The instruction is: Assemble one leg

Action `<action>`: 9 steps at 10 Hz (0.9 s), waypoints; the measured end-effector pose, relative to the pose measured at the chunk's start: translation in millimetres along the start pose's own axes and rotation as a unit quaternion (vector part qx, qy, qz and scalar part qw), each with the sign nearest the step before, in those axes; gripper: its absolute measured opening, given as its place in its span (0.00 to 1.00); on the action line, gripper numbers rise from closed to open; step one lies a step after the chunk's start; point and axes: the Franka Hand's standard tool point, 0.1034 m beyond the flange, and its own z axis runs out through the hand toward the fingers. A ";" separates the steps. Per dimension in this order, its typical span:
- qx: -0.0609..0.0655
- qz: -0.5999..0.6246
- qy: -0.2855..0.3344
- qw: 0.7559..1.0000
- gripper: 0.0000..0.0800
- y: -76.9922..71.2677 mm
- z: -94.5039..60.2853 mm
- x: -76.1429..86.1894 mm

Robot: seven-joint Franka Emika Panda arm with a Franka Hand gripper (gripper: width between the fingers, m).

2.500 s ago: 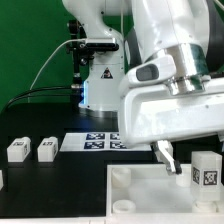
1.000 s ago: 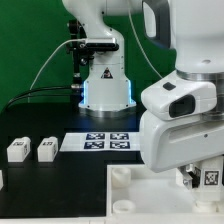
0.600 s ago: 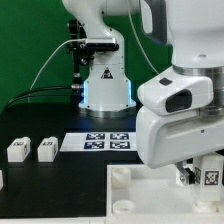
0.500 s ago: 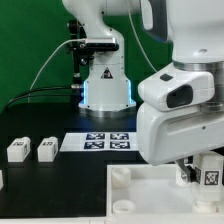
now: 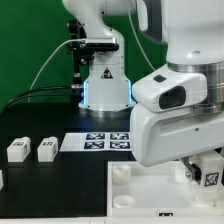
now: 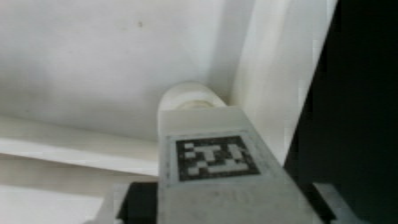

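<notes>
My gripper (image 5: 208, 178) is at the exterior view's lower right, shut on the leg (image 5: 213, 177), a small white block with a black-and-white tag. In the wrist view the leg (image 6: 217, 150) fills the space between my dark fingers (image 6: 146, 200), tag facing the camera, with both pads against its sides. It stands on the large white panel (image 6: 89, 80), in a round corner socket (image 6: 196, 97) near the panel's edge. Two more legs (image 5: 17, 150) (image 5: 47, 150) lie at the exterior view's left. A third shows partly at the left edge (image 5: 1, 178).
The white panel (image 5: 150, 200) lies at the front with round sockets (image 5: 120, 173) (image 5: 122, 201) on its left side. The marker board (image 5: 100, 142) lies flat behind it. The arm's base (image 5: 105, 85) and cables stand at the back before a green wall.
The arm came down over the leg at the right and closed on it. In the last second the arm's body shifted slightly left with the leg in its jaws.
</notes>
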 end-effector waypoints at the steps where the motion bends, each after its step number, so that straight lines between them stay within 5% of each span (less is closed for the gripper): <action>1: 0.001 0.009 0.000 1.000 0.37 0.7 0.0 -0.1; 4: 0.014 0.125 0.020 0.992 0.37 4.5 0.7 2.4; 7: 0.030 0.420 0.027 0.906 0.37 6.1 2.1 2.1; 8: 0.051 0.476 0.027 0.878 0.37 6.8 2.4 4.8; 9: 0.051 0.474 0.028 0.879 0.37 6.0 1.0 5.0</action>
